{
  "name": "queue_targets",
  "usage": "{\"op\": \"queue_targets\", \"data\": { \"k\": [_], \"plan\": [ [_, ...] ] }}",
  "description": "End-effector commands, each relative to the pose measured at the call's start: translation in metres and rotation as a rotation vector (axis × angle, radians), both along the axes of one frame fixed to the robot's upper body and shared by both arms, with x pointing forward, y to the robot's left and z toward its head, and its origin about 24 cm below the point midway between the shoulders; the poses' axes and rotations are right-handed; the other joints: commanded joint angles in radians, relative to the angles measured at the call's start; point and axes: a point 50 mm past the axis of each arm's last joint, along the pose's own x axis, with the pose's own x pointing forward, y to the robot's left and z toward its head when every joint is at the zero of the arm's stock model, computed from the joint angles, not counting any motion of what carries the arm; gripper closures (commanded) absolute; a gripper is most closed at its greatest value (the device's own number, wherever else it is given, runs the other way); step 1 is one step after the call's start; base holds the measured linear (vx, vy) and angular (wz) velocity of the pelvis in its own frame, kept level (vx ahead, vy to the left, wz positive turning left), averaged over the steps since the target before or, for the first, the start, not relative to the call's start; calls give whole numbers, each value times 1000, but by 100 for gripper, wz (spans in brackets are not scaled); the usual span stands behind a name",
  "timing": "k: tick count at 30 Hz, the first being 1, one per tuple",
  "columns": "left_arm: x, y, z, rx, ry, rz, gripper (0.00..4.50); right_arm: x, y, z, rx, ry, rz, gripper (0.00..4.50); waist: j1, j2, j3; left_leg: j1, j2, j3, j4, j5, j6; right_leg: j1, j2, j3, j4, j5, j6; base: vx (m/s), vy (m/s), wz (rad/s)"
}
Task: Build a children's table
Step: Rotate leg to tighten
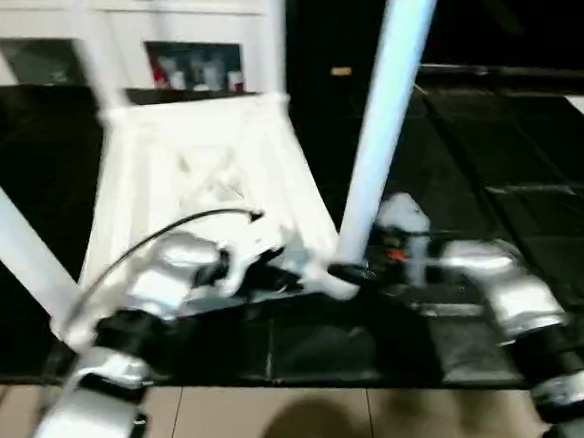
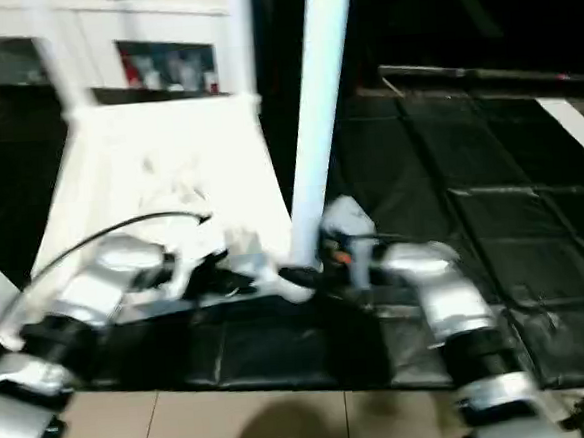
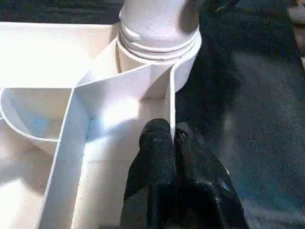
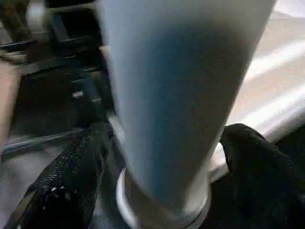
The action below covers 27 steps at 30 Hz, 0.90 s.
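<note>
The right gripper point(image 4: 157, 157) stands wide, fingers straddling the long tapered white plastic leg point(image 1: 389, 102), upright in the near corner socket of the upturned ribbed white tabletop point(image 1: 204, 185). The left gripper point(image 3: 172, 138), pinched shut on the tabletop's edge rib, is just beside that socket.

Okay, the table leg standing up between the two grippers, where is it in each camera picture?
Left eye: leg slants from top centre-right down to the near corner socket.
Right eye: leg near the middle, upright.
Left wrist: its threaded base seated in the socket, beyond the left gripper.
Right wrist: leg between the right gripper's fingers.
Shared landmark: corner socket.
</note>
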Motion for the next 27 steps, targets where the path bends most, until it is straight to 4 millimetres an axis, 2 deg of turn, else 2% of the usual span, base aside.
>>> {"op": "queue_targets", "data": {
  "k": [1, 2, 3, 5, 6, 10, 15, 18, 19, 22, 23, 27],
  "plan": [
    [-4, -5, 1, 11, 10, -91, 450, 2, 0, 7, 4, -11, 65, 57, 1, -4, -66, 10, 79, -31, -62, -136, 68, 51, -121, 78, -75, -233, -150, 0, 0, 0],
    [-4, -1, 2, 33, 14, -127, 450, 1, -2, 8, 3, 5, 133, 72, 1, -9, -66, 10, 77, -31, -61, -138, 67, 51, -120, 77, -76, -251, -149, 0, 0, 0],
    [-4, 0, 3, 38, 16, -137, 450, 1, -3, 8, 4, 12, 146, 72, 2, -5, -65, 9, 78, -31, -61, -136, 67, 51, -121, 77, -77, -261, -148, 0, 0, 0],
    [-5, 0, 4, 45, 17, -153, 450, 1, -3, 8, 10, 23, 161, 83, 4, -3, -66, 11, 80, -31, -62, -132, 64, 48, -120, 78, -75, -252, -149, 0, 0, 0],
    [-5, 1, 5, 52, 19, -174, 450, 2, -3, 8, 20, 35, 180, 83, 5, -7, -67, 11, 80, -31, -62, -127, 64, 50, -121, 78, -72, -239, -152, 0, 0, 0],
    [-7, 2, 6, 72, 29, -230, 450, 3, -3, 7, 31, 56, 216, 117, 12, -5, -68, 12, 82, -30, -61, -117, 64, 49, -121, 78, -69, -216, -166, 0, 0, 0],
    [-7, 2, 7, 90, 25, -256, 450, 2, 1, 5, 39, 92, 269, 156, 24, -4, -69, 12, 81, -30, -60, -116, 61, 49, -122, 77, -68, -215, -167, 0, 0, 0],
    [-6, 1, 8, 92, 24, -260, 450, 0, 2, 3, 36, 112, 301, 181, 25, -5, -69, 13, 82, -31, -60, -125, 55, 48, -122, 77, -69, -230, -161, 0, 0, 0],
    [-7, 2, 8, 92, 26, -264, 450, 0, 3, 2, 36, 117, 309, 198, 26, -2, -69, 13, 82, -32, -61, -125, 52, 48, -123, 77, -69, -232, -160, 0, 0, 0],
    [-7, 2, 7, 96, 29, -270, 450, 0, 4, 0, 39, 127, 320, 211, 26, -2, -71, 12, 82, -31, -60, -121, 50, 49, -124, 77, -69, -226, -162, 0, 0, 0],
    [-7, 2, 7, 96, 29, -270, 450, 0, 4, 0, 42, 130, 322, 230, 26, -3, -71, 12, 81, -31, -60, -118, 51, 50, -122, 77, -68, -220, -165, 0, 0, 0],
    [-6, 2, 6, 91, 30, -251, 450, -1, 5, -1, 59, 141, 332, 240, 26, -3, -71, 12, 82, -31, -60, -118, 53, 49, -121, 77, -66, -209, -168, 0, 0, 0]
  ]
}}
